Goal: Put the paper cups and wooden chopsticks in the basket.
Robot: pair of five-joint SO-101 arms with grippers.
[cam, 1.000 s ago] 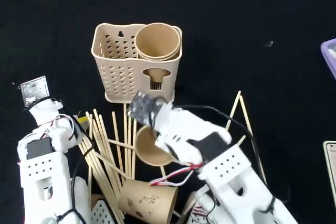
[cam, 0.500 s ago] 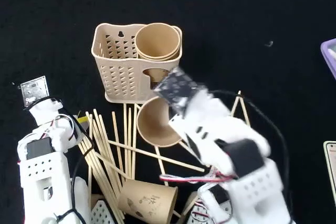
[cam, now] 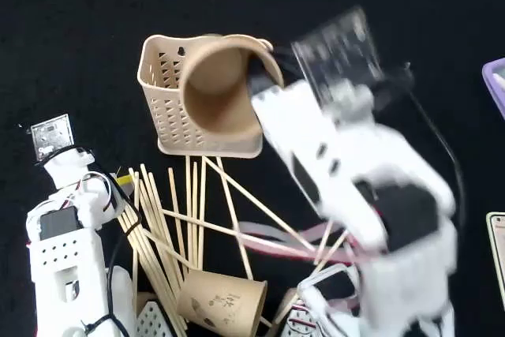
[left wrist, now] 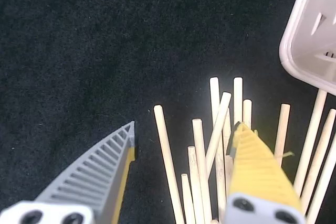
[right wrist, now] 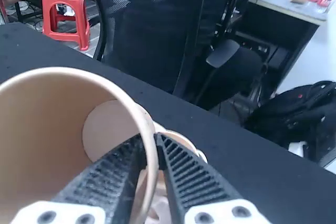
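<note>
Tabletop (cam: 95,13): black cloth, matte and slightly fuzzy.

My right arm (cam: 355,187): white plastic, angled from 5 o'clock up toward 12 in the high view.

Basket (cam: 166,108): beige plastic, roughly rectangular with rounded corners and slotted perforated walls. It stands upright at about 11 o'clock from centre.

Paper cup (cam: 217,92): plain tan, tapered and smooth inside. It is tipped on its side with the mouth facing 7 o'clock, off the tabletop, in front of the basket's 3 o'clock half.

My right pincer (right wrist: 149,140) is pressed together on that cup's wall at the rim. One black ribbed finger is inside and one outside, with only the paper between them.

Second cup (cam: 225,305): the same tan paper with small dark markings. It lies on its side at 6 o'clock, on the lower ends of the chopsticks (cam: 158,219).

Chopsticks: thin, round, pale wood sticks, loosely fanned and crossing from 7 o'clock toward 5, below the basket.

My left pincer (left wrist: 185,127) is spread wide and holds nothing. It has one grey ribbed finger and one yellow-faced finger. It sits low over the stick ends, and the yellow finger overlaps a few of them. I can't tell if it touches them.
</note>
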